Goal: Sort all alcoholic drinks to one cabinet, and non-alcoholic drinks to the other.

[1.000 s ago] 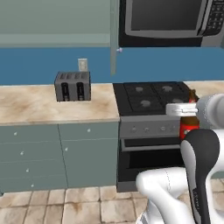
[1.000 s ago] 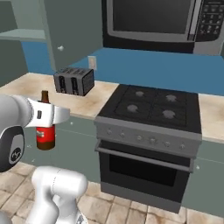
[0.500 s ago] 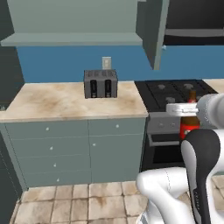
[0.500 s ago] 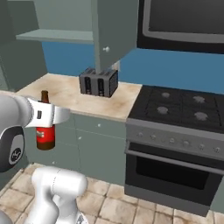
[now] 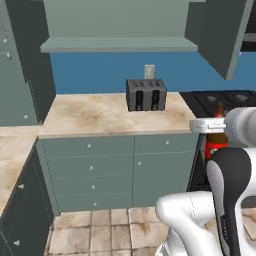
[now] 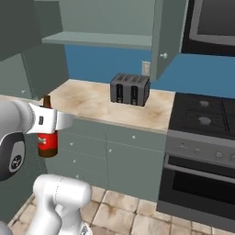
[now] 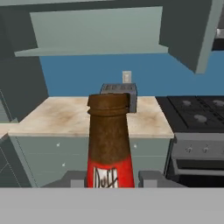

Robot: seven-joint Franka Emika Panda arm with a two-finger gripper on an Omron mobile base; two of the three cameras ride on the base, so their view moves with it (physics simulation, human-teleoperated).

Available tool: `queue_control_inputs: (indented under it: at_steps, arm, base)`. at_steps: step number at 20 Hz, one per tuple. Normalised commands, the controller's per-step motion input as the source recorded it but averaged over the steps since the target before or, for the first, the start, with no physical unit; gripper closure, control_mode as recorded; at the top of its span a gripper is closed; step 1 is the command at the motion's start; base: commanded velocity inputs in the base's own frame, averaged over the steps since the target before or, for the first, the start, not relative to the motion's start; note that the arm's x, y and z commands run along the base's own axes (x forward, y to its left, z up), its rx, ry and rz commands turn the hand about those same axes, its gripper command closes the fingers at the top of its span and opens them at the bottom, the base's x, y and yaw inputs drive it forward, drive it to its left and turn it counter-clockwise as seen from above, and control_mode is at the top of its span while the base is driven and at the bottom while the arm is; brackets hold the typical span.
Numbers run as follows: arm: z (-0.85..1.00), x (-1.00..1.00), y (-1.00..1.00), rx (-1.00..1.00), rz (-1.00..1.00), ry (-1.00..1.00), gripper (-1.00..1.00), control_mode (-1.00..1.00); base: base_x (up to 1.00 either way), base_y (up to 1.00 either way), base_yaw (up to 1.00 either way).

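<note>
Beige counter (image 5: 100, 117) bears a toaster (image 5: 145, 94); tool (image 7: 111, 178) grips the beer bottle (image 7: 109, 144).

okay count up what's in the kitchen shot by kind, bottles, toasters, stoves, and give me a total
Bottles: 1, the brown beer bottle held in the gripper
Toasters: 1, the toaster on the counter
Stoves: 1, the stove
Total: 3

A home kitchen: a toaster (image 5: 145, 94) stood on a beige stone tabletop (image 5: 95, 116) above grey-green drawers (image 5: 115, 170), with an open wall cabinet (image 6: 105, 23), blue backsplash (image 5: 100, 72), gas stove (image 6: 204, 117) with oven and a tiled floor (image 6: 124, 213).
</note>
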Motion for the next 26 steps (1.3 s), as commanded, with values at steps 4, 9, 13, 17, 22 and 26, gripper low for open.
queue_control_inputs:
  at_steps: [4, 9, 13, 17, 22, 26]
  arm:
    - [0.00, 0.00, 0.00, 0.00, 0.00, 0.00, 1.00, 1.00]
    - [0.00, 0.00, 0.00, 0.00, 0.00, 0.00, 1.00, 1.00]
    - [0.00, 0.00, 0.00, 0.00, 0.00, 0.00, 1.00, 1.00]
    - [0.00, 0.00, 0.00, 0.00, 0.00, 0.00, 1.00, 1.00]
    - [0.00, 0.00, 0.00, 0.00, 0.00, 0.00, 1.00, 1.00]
    - [0.00, 0.00, 0.00, 0.00, 0.00, 0.00, 1.00, 1.00]
  base:
    - [0.16, 0.63, 0.00]
    - [0.34, 0.57, 0.00]
    - [0.54, 0.45, -0.02]
    - [0.69, 0.39, -0.05]
    - [0.72, 0.36, -0.06]
    - [0.77, 0.23, -0.07]
